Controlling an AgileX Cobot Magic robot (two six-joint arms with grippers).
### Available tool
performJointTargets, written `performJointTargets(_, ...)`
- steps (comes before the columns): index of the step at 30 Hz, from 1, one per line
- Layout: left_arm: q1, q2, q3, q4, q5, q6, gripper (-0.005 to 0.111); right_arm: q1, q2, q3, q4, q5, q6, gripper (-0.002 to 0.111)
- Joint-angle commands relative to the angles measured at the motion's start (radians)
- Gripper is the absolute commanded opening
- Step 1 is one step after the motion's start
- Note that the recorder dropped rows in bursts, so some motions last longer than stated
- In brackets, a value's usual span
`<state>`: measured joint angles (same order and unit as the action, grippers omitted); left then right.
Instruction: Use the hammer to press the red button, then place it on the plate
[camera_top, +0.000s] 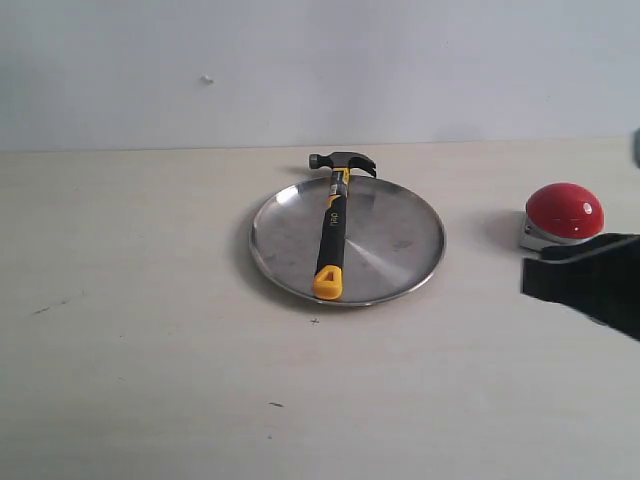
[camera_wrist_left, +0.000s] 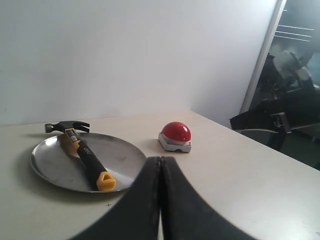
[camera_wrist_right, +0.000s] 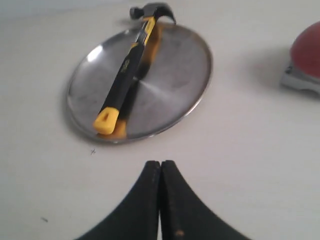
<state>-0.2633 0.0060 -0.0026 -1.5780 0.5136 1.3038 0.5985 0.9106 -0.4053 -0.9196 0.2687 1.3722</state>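
The hammer (camera_top: 331, 226) lies across the silver plate (camera_top: 400, 240), its dark head over the far rim and its yellow end near the front rim. It also shows as the hammer (camera_wrist_left: 84, 155) on the plate (camera_wrist_left: 55, 165) and the hammer (camera_wrist_right: 127, 70) on the plate (camera_wrist_right: 170, 85). The red button (camera_top: 564, 212) stands on the table to the plate's right, also seen as the red button (camera_wrist_left: 176, 133) and the red button (camera_wrist_right: 307, 47). My right gripper (camera_top: 530, 275) hovers in front of the button, shut and empty (camera_wrist_right: 160, 165). My left gripper (camera_wrist_left: 161, 160) is shut on nothing, off the plate.
The pale table (camera_top: 150, 380) carries a few small dark marks. A white wall (camera_top: 300, 70) runs behind it. In the left wrist view the right arm (camera_wrist_left: 280, 112) and a dark doorway show beyond the table's far edge.
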Motion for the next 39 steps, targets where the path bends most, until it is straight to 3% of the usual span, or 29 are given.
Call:
performJointTargets(1, 0.000, -0.006, 0.003, -0.004, 0.005, 0.002, 0.000, -0.157, -0.203, 0.119, -0.058, -0.131, -0.010, 0.000)
performJointTargets(9, 0.000, -0.006, 0.003, -0.004, 0.005, 0.002, 0.000, -0.407, -0.621, 0.304, -0.074, -0.269, -0.044, 0.000)
performJointTargets(15, 0.000, -0.006, 0.003, -0.004, 0.005, 0.002, 0.000, -0.553, -0.802, 0.405, -0.074, -0.350, -0.044, 0.000)
performJointTargets(29, 0.000, -0.006, 0.003, -0.004, 0.005, 0.002, 0.000, -0.561, -0.818, 0.405, -0.085, -0.327, -0.051, 0.000)
performJointTargets(31, 0.000, -0.006, 0.003, -0.004, 0.005, 0.002, 0.000, -0.561, -0.820, 0.405, 0.031, -0.319, -0.185, 0.000)
performJointTargets(32, 0.000, -0.006, 0.003, -0.004, 0.005, 0.002, 0.000, -0.561, -0.823, 0.405, 0.179, -0.304, -0.344, 0.000)
performJointTargets(36, 0.000, -0.006, 0.003, -0.004, 0.005, 0.002, 0.000, -0.561, -0.863, 0.405, 0.929, -0.202, -1.213, 0.000)
performJointTargets(37, 0.000, -0.006, 0.003, -0.004, 0.005, 0.002, 0.000, -0.561, -0.880, 0.405, 1.030, -0.179, -1.372, 0.000)
performJointTargets(39, 0.000, -0.006, 0.003, -0.004, 0.005, 0.002, 0.000, -0.561, -0.911, 0.405, 1.064, -0.140, -1.459, 0.000)
